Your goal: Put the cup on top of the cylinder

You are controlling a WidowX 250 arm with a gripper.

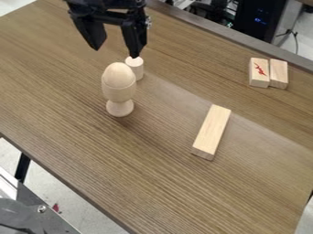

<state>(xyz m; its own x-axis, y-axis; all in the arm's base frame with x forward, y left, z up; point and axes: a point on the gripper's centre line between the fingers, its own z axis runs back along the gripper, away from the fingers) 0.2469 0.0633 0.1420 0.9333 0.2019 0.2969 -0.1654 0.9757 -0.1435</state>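
1. The gripper (116,51) is hanging at the upper left of the frame, its fingers standing wide apart with nothing between them.
2. The cup (119,93) is standing upright left of the frame's centre, holding a wooden egg (118,73). The cylinder (136,70) is standing upright just behind it to the upper right; whether the two are touching, one cannot tell.
3. The cup is looking like light, stiff wood, hardly fragile, perhaps a little slippery where smooth. The rounded bowl is offering the best hold, below the egg; gripping the egg alone would be risking lifting it out and leaving the cup behind.
4. The foot is seeming wider than the cylinder's top, so the placing will be needing good centring and a level, slow release. The closeness of the cylinder is making a knock from a finger likely.
5. The table (58,87) is stretching toward the lower left, giving room to draw the cup away before raising it. The long block (211,132) is lying well apart to the lower right, and two short blocks (259,72) are sitting near the far edge, upper right.
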